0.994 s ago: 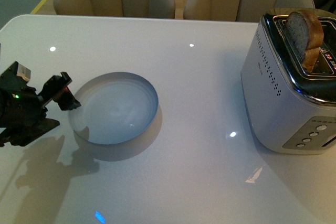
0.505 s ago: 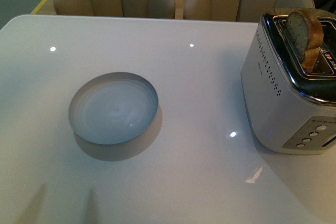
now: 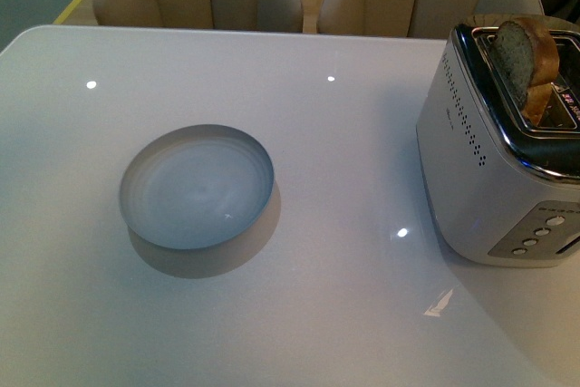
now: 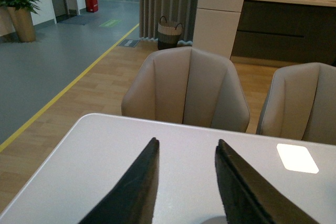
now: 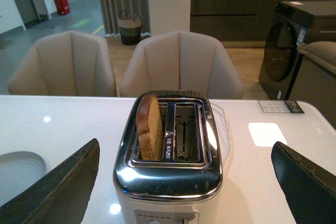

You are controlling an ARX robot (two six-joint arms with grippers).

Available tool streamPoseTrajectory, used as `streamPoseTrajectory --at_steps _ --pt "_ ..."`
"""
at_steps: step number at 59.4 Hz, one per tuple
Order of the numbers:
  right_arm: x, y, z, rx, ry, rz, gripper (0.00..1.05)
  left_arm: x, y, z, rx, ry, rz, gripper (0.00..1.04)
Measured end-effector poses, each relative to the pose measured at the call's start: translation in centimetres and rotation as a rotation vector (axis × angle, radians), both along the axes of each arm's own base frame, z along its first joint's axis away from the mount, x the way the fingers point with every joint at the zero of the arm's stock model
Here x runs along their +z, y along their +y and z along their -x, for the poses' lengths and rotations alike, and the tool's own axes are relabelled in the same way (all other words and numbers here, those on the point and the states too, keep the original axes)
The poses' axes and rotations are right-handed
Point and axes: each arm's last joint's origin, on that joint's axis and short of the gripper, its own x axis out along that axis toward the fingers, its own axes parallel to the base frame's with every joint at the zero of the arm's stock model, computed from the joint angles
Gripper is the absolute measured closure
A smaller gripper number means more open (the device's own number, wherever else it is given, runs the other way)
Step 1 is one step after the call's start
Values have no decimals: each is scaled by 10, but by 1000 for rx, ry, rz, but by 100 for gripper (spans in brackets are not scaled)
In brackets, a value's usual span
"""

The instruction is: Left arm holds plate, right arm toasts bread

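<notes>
— Standing upright in the toaster (image 3: 494,160), the bread (image 3: 526,61) is poking its rounded brown crust out of one slot, speckled crumb showing. The toaster itself is gleaming: chrome top, pale metal flank dotted with vent holes, and a column of buttons on its front.

— And the plate (image 3: 197,186)?

— It is sitting flat on the glossy white table (image 3: 344,133), well apart from the toaster on the far side from the buttons' corner, round and shallow, pale grey-blue, with its raised rim casting a soft shadow. Nothing is touching it.

— What are the grippers doing?

— Neither is showing in the front view. From its wrist camera, the right gripper (image 5: 189,187) is spreading very wide, its dark angular fingers (image 5: 58,192) flanking the toaster with nothing between them. The left gripper (image 4: 186,182) is hanging parted more narrowly, matte black tapered fingers (image 4: 134,190) empty, pointing over the table toward two padded beige chairs (image 4: 186,93).
</notes>
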Motion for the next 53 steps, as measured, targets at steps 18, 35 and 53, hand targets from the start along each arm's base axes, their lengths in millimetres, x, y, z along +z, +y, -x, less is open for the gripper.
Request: streamPoseTrajectory --at_steps 18,35,53 --pt "0 0 0 0 0 0 9 -13 12 51 0 10 -31 102" --pt "0 0 0 0 0 0 9 -24 12 77 -1 11 -32 102" --pt "0 0 0 0 0 0 9 -21 12 96 -1 4 -33 102"
